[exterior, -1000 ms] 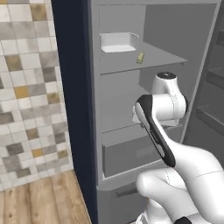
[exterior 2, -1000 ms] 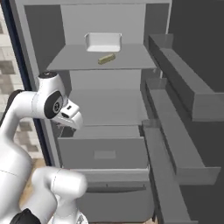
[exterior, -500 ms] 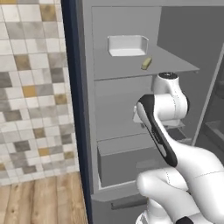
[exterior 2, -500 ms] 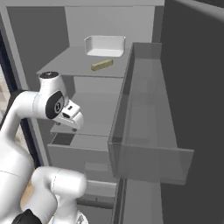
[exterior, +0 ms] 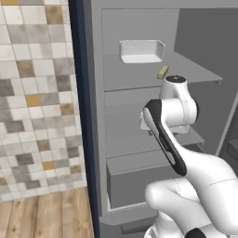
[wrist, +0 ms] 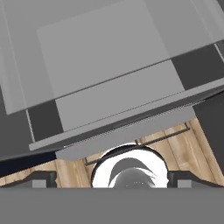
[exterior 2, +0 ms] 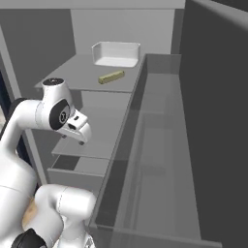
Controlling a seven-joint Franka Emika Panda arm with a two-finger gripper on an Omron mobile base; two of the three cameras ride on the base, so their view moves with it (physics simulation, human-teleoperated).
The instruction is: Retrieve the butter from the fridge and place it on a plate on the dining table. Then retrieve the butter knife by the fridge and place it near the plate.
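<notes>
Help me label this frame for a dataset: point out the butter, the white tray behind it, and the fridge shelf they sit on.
butter (exterior 2: 111, 77), right base view, middle of the stick.
white tray (exterior 2: 116, 53), right base view, inside of its floor.
fridge shelf (exterior: 195, 74), left base view, bare grey surface right of the butter.

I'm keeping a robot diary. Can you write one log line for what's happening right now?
stage: fridge open | butter on upper shelf beside white tray | gripper: open, holding nothing, pointing down
</notes>
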